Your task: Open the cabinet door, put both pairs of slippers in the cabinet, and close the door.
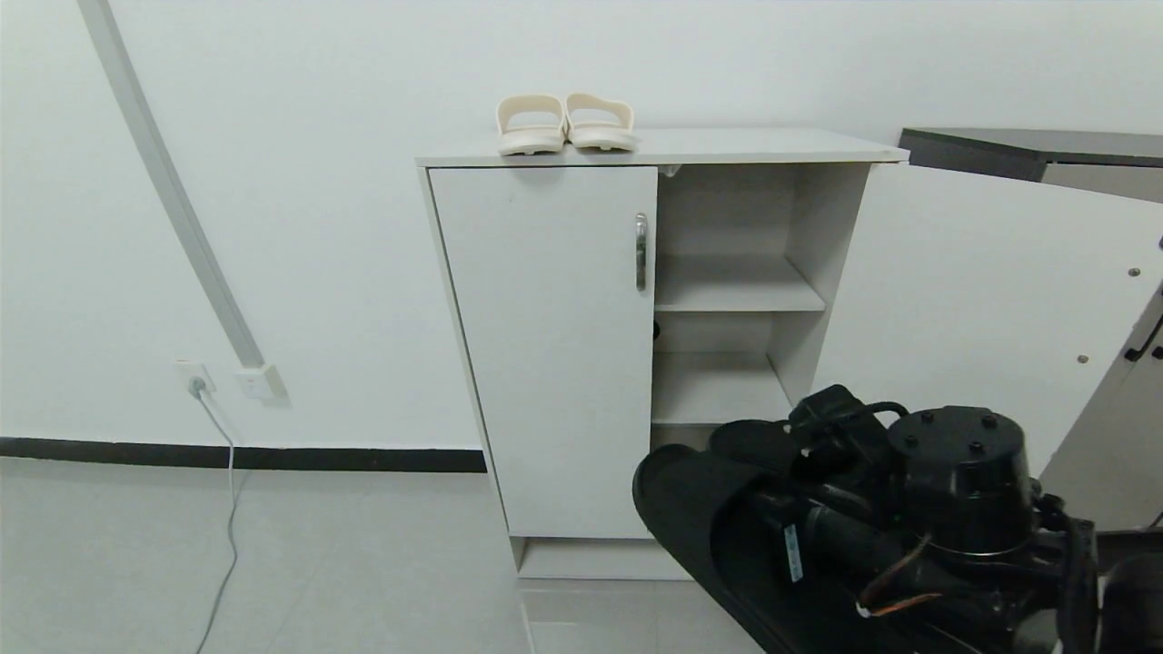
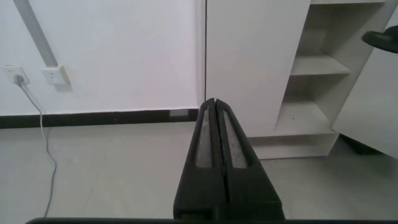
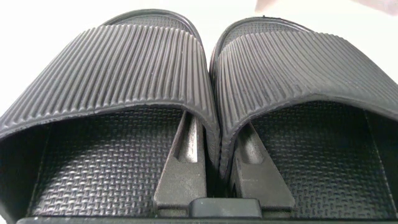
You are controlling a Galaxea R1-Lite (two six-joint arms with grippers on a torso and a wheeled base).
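A plain white wall point(image 1: 273, 182) with a black skirting strip point(image 1: 227, 456) meets a pale grey tiled floor point(image 1: 318, 563). Against the wall stands a white, flat-panelled cabinet point(image 1: 727, 145). Its left door point(image 1: 545, 345) is closed and carries a slim vertical metal handle point(image 1: 641, 252). Its right door point(image 1: 981, 300) is swung wide open to the right, showing two smooth white shelves point(image 1: 736, 295) inside.

A pair of cream slippers point(image 1: 565, 123) sits side by side on the cabinet top, at its front edge above the closed door. They are smooth, with thick soles and one broad strap each.

Near right, in front of the open compartment, the right jaws are nearly closed, pinching the adjoining inner sides of a pair of black slippers point(image 1: 709, 527). These have finely ribbed straps and textured footbeds.

The left jaws are pressed together holding nothing, well above the floor, left of the cabinet.
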